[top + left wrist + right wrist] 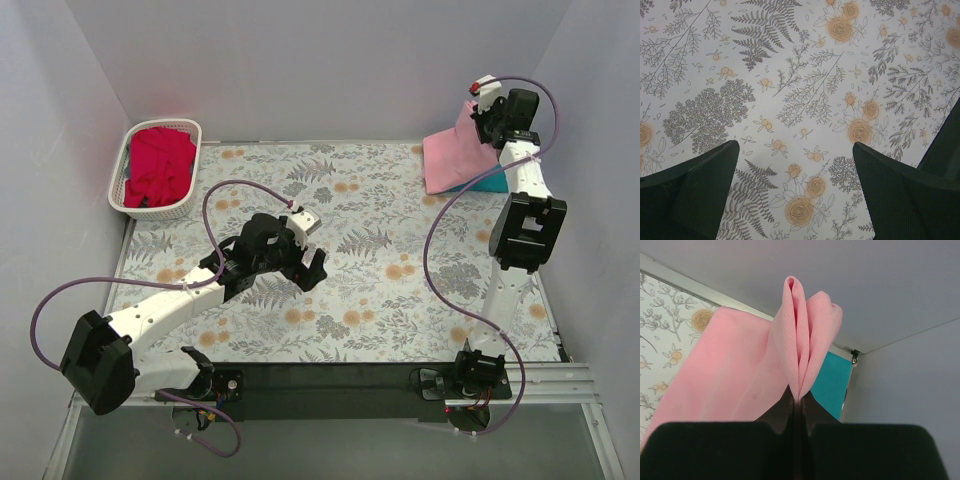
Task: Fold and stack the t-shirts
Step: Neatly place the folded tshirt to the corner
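Observation:
My right gripper [480, 118] is shut on the folded light pink t-shirt [450, 155] and holds its upper edge raised at the far right corner. In the right wrist view the pink t-shirt [740, 370] bunches up out of the closed gripper [799, 399]. The teal t-shirt [488, 181] lies flat under the pink one and shows in the right wrist view [832, 382] too. The bright red t-shirt [160, 165] lies crumpled in the white basket [120, 170]. My left gripper [305, 262] is open and empty over the middle of the table, its fingers [695, 185] wide apart above the floral cloth.
The table is covered with a floral patterned cloth [360, 250]. Grey walls close in the back and both sides. The basket stands at the far left corner. Purple cables loop off both arms.

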Motion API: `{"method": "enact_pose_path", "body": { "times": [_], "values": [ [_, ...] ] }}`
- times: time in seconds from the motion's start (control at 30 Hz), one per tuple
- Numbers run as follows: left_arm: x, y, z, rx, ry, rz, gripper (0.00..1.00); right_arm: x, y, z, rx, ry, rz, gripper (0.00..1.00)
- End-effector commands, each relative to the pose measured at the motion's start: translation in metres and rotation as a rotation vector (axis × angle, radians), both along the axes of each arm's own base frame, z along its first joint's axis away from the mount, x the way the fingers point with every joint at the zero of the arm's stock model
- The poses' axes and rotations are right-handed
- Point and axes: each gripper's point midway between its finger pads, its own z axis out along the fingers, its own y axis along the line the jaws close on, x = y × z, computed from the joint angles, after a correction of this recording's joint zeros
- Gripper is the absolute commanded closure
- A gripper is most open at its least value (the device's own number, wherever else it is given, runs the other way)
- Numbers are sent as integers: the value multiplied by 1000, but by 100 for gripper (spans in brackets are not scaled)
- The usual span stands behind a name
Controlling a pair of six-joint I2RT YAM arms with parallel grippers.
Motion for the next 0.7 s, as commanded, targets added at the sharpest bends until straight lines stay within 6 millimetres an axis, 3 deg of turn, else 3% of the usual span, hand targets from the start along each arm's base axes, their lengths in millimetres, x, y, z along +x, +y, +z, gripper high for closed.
{"method": "enact_pose_path", "body": {
  "times": [0.0,0.67],
  "values": [
    [0,-4,11,-19,0,-10,2,19,-16,37,-78,-145,8,99],
    [-5,-4,4,-1,44,-22,2,37,-37,-13,-215,-160,32,99]
  ]
}}
